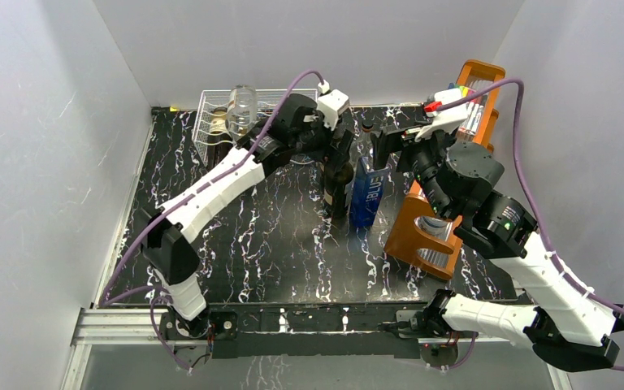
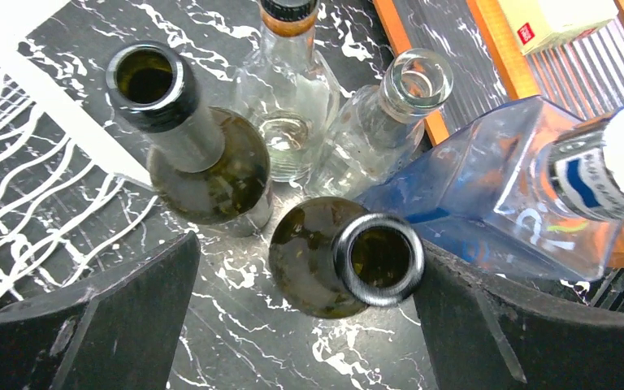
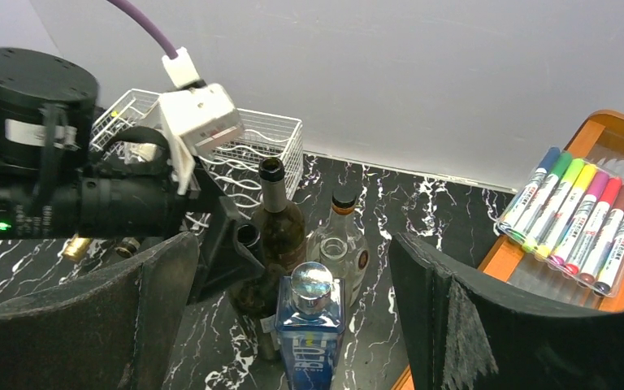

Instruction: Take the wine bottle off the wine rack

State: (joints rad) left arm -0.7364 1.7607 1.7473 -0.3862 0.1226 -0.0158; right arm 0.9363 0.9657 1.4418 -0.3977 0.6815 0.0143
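From above, you have the wine rack (image 1: 211, 122) at the far left corner of the bench (image 1: 276, 244), with a clear bottle (image 1: 244, 101) lying on top of it. The wine bottle (image 1: 339, 191) stands upright on the bench, off the wine rack and to its right, in a huddle of bottles. The left tool (image 1: 340, 154) hangs over that huddle. The right tool (image 1: 386, 149) sits further right of the wine rack, beside an orange wooden rack (image 1: 443, 195).

On the left wrist camera, the left tool's fingers (image 2: 130, 317) are spread wide and grip nothing. The wine bottle's open mouth sits between them, close to one finger, though you can't quite tell whether they touch. A second dark bottle (image 2: 171, 122), a capped clear bottle (image 2: 288, 89), an open clear bottle (image 2: 390, 114) and a blue bottle (image 2: 504, 195) stand around it. The blurred white wires at the picture's edge are probably the wine rack.

On the right wrist camera, the right tool is also fully spread and empty. The blue bottle stands below it, the wine rack is far behind the left arm, and a marker pack (image 3: 581, 215) lies on the orange wooden rack.
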